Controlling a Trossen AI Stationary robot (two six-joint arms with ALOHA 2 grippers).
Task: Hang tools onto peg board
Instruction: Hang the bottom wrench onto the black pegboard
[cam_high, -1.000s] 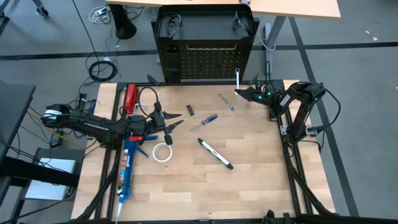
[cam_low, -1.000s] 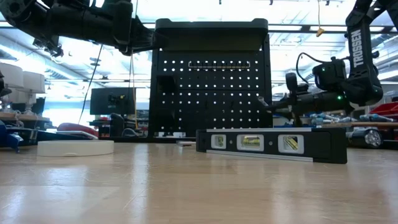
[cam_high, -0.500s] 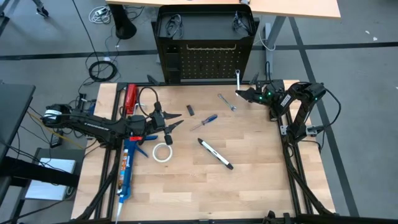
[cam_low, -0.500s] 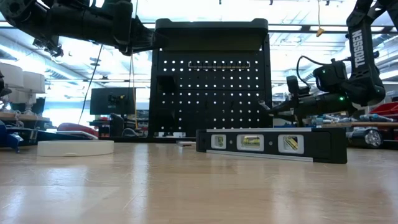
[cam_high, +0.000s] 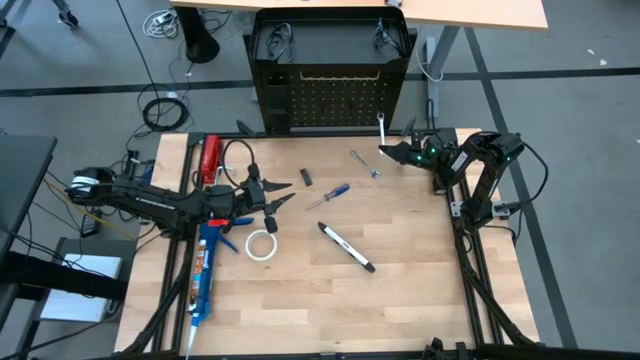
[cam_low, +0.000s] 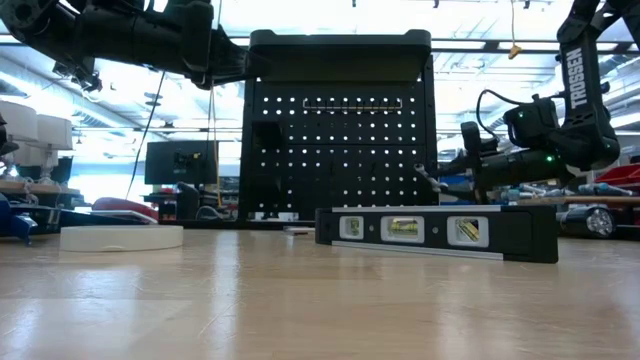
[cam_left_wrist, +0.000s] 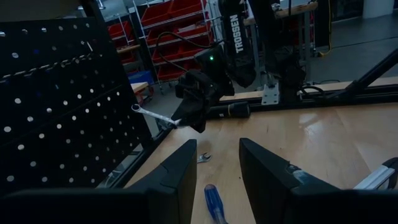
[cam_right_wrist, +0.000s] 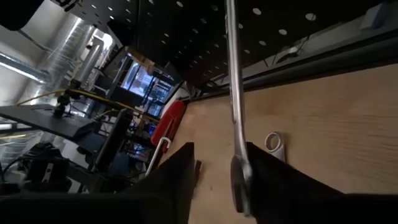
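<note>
- Right tool (cam_high: 384, 150) is raised at the end of its bent arm, fingers slightly parted around a wrench (cam_high: 382, 126).
- Left tool (cam_high: 285, 192) is stretched out level, fingers apart, gripping nothing.
</note>
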